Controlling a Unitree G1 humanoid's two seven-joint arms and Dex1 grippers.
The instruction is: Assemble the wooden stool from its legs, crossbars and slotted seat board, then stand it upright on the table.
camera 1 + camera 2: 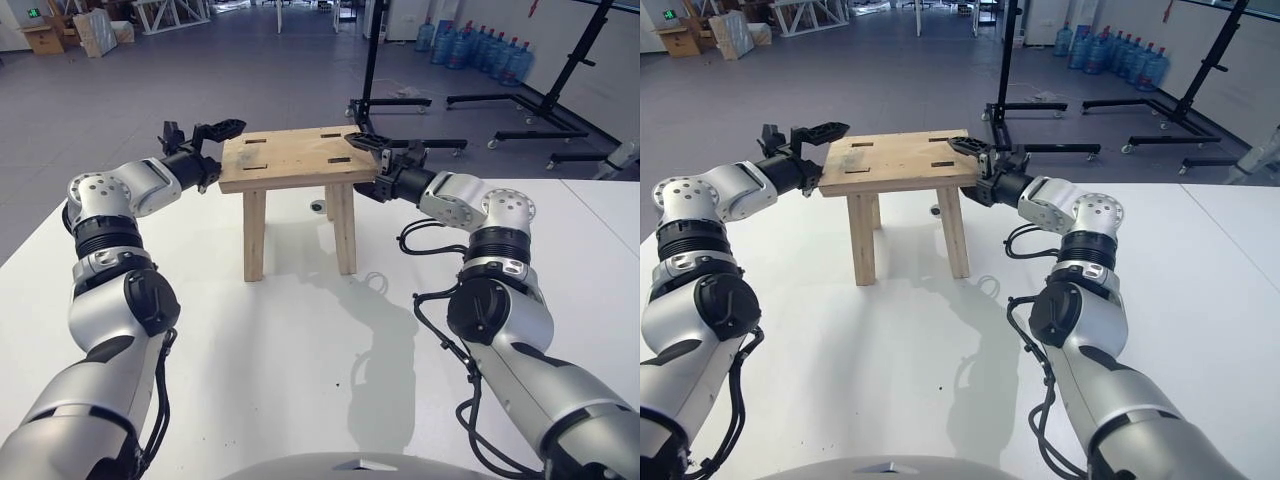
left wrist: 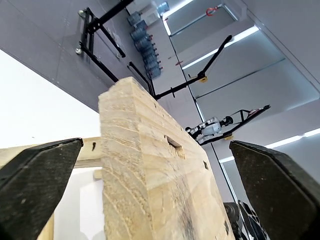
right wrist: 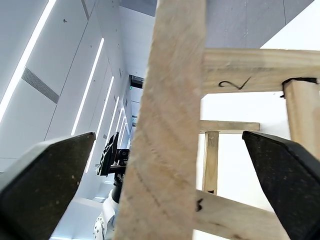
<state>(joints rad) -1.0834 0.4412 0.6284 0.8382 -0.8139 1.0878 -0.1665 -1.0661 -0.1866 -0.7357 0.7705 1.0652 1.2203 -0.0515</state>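
Note:
The wooden stool stands upright on the white table (image 1: pixel 300 370), its slotted seat board (image 1: pixel 290 155) on top of the legs (image 1: pixel 255 235) and crossbars (image 3: pixel 240 70). My left gripper (image 1: pixel 214 148) is open at the seat's left edge, one finger (image 2: pixel 35 185) above the board and one below, with gaps to the wood (image 2: pixel 145 165). At the seat's right edge my right gripper (image 1: pixel 368 164) is open in the same way, its fingers (image 3: pixel 285 180) straddling the board's edge (image 3: pixel 165 125) without closing on it.
A small pale object (image 1: pixel 317 206) lies on the table behind the stool. Beyond the table's far edge, black wheeled stands (image 1: pixel 520 110) and several water bottles (image 1: pixel 480 45) stand on the grey floor. The table in front of the stool is bare.

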